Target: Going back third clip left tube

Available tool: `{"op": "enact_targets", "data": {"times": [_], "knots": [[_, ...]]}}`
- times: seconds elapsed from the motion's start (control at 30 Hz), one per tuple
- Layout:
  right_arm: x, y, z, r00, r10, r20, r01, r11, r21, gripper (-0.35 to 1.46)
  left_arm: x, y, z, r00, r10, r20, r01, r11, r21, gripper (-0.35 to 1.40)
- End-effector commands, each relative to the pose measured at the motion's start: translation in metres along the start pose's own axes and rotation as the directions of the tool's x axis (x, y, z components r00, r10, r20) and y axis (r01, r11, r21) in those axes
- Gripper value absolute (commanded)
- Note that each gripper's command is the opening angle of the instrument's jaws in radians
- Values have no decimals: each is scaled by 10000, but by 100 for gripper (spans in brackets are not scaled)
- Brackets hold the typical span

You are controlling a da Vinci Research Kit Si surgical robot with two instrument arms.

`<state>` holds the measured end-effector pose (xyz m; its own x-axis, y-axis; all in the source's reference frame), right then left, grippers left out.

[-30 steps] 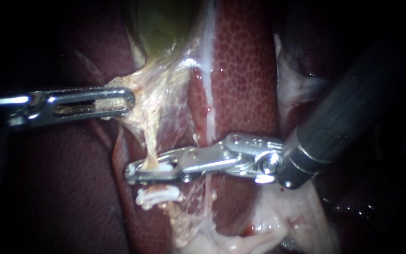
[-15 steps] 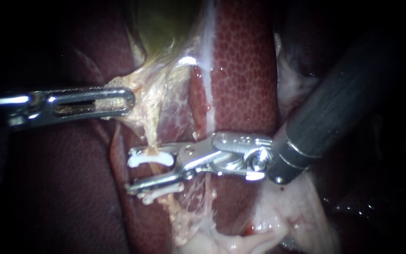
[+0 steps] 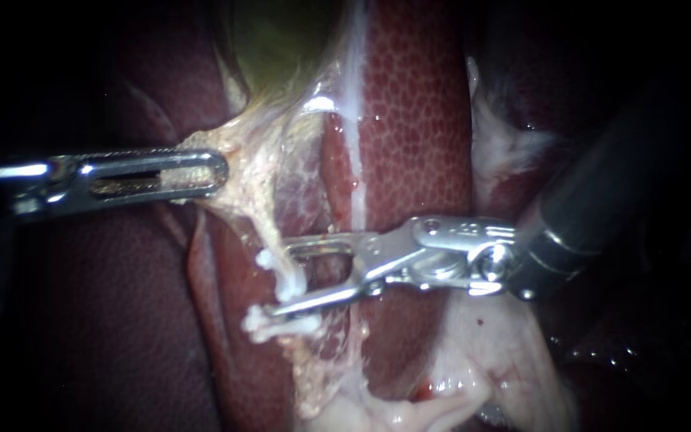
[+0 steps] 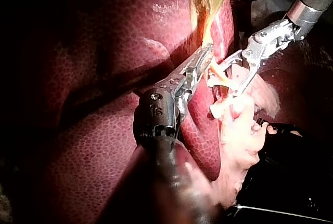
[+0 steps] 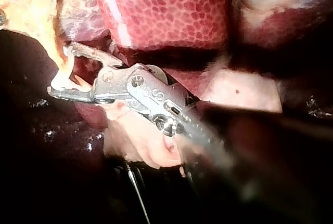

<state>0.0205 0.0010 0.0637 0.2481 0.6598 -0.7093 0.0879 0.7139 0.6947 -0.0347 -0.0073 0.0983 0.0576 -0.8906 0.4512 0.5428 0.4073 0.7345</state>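
1. Jaws of the right instrument (image 3: 281, 278) stand apart. The upper clip (image 3: 267, 258) on the left tube (image 3: 253, 220) sits at the mouth of that gap, by the tips. A lower clip (image 3: 269, 322) lies just beside the lower jaw's tip.
2. The tube runs down from the gallbladder (image 3: 273, 40) across the liver (image 3: 417, 120), roughly crosswise to the jaws. The clip is ahead of them, so backing straight along the shaft should clear it.
3. The left instrument (image 3: 193, 172) is clamped on pale tissue at the tube's upper end, apart from the clips; the right instrument is nearer.
4. No readable writing shows on tissue or clips.
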Motion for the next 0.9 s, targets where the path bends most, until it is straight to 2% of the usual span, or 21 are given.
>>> {"op": "enact_targets", "data": {"times": [0.03,0.27,0.53,0.67,0.8,0.9], "knots": [[1,-1,-7,10000,11,0,-11,10000,12,60,0,0,0,10000,4,2,-4,10000,5,-35],[7,-10,-57,9999,-103,-78,102,9999,-55,60,0,0,0,10000,4,1,-4,10000,5,-35],[21,-15,-92,9997,-139,-223,135,9998,-170,60,0,1,0,10000,6,0,-6,10000,9,-35],[22,-24,-87,9996,-166,-220,163,9997,-164,60,0,1,0,10000,5,0,-5,10000,8,-35],[18,-34,-66,9995,-236,-212,234,9997,-124,60,0,1,0,10000,5,1,-5,10000,7,-35],[15,-36,-49,9993,-294,-210,292,9995,-95,60,0,1,0,10000,5,2,-5,10000,6,-35]]}}
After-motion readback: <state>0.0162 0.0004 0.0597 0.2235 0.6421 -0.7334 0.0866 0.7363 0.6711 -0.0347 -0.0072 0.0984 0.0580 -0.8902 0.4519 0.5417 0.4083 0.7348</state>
